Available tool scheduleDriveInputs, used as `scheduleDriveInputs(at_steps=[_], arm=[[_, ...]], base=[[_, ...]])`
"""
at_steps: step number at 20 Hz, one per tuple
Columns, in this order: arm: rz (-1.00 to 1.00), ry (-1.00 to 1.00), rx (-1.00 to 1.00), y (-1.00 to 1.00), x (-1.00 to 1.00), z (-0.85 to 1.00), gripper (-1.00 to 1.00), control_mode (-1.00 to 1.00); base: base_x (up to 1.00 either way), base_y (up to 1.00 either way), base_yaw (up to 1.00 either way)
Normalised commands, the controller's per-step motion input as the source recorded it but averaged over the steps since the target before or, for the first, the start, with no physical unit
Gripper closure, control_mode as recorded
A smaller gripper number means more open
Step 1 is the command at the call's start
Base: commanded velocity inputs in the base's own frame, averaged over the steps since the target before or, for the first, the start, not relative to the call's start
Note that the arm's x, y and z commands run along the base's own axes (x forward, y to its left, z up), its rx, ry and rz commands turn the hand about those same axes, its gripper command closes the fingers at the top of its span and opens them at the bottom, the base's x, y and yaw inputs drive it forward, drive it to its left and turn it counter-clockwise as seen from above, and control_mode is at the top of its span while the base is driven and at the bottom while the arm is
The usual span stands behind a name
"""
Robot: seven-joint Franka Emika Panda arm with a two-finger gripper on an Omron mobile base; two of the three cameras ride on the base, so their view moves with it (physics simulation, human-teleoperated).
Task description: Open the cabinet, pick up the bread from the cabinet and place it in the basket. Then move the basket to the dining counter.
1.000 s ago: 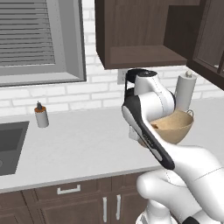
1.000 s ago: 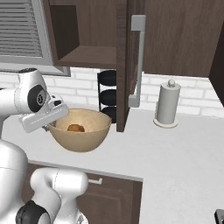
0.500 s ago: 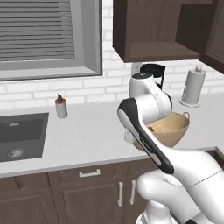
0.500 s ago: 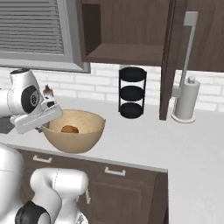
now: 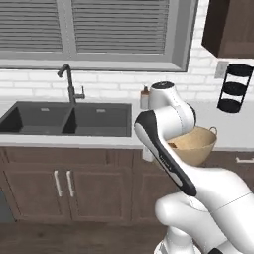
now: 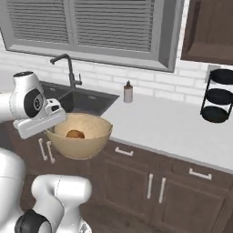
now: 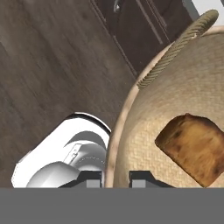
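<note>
End effector: the end effector (image 7: pixel 116 178) is closed tight on the near rim of the basket (image 6: pixel 81 134), one finger tip on each side of the wall, and it carries the basket in the air.
Basket: it hangs level in front of the lower cabinet doors (image 6: pixel 132 186), off the desk (image 6: pixel 168 129) and just past its front edge, with wooden floor (image 7: pixel 48 74) under it in the hand view. Its rope handle (image 7: pixel 175 50) arches over the far rim.
Bread: the bread (image 7: pixel 192 146) lies inside the basket on its bottom, a brown crusted lump; it also shows in the right base view as a small golden piece.
Surroundings: a dark sink (image 5: pixel 67 119) with a black tap (image 5: pixel 69 84) sits in the desk to the left under the window; a small bottle (image 6: pixel 128 92) stands near the back wall, and a black tiered rack (image 6: pixel 217 95) stands toward the right end.
Progress: bread in the basket looks done, and so does the lift. What remains, by this judgement, is carrying the basket to the dining counter and setting it down.
</note>
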Motion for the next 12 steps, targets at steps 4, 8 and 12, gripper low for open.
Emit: scheduleDriveInputs(at_steps=[4,8,12], arm=[[0.0,0.0,0.0,0.0,0.0,0.0,1.0,1.0],[0.0,0.0,0.0,0.0,0.0,0.0,1.0,1.0],[0.0,0.0,0.0,0.0,0.0,0.0,1.0,1.0]], base=[[-0.28,0.96,0.84],[-0.17,0.64,0.89],[-0.38,0.0,0.69]])
